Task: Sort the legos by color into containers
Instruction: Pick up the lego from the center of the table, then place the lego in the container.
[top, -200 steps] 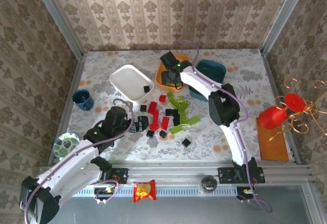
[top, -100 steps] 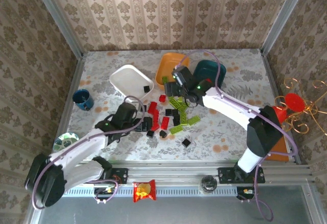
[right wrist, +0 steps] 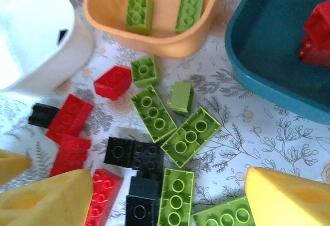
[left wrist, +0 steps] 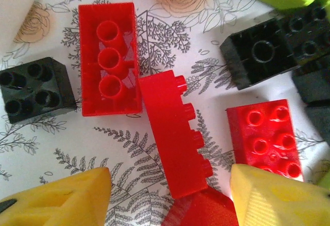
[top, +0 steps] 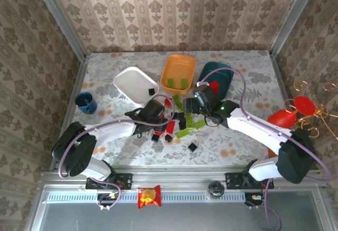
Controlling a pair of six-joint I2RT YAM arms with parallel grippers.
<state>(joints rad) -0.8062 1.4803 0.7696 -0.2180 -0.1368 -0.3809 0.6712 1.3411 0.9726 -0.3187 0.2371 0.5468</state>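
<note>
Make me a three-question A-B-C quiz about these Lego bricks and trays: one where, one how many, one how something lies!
1. Which tray holds the sorted lime green bricks? A orange B white C teal
2. How many bricks lie in it? A five B two C none
3. How does the long red brick beside the black square brick lie? A studs up B standing on end C upside down
Answers: 1 A, they sit in the orange tray; 2 B, two green ones; 3 C, its hollow tubes face up.
</note>
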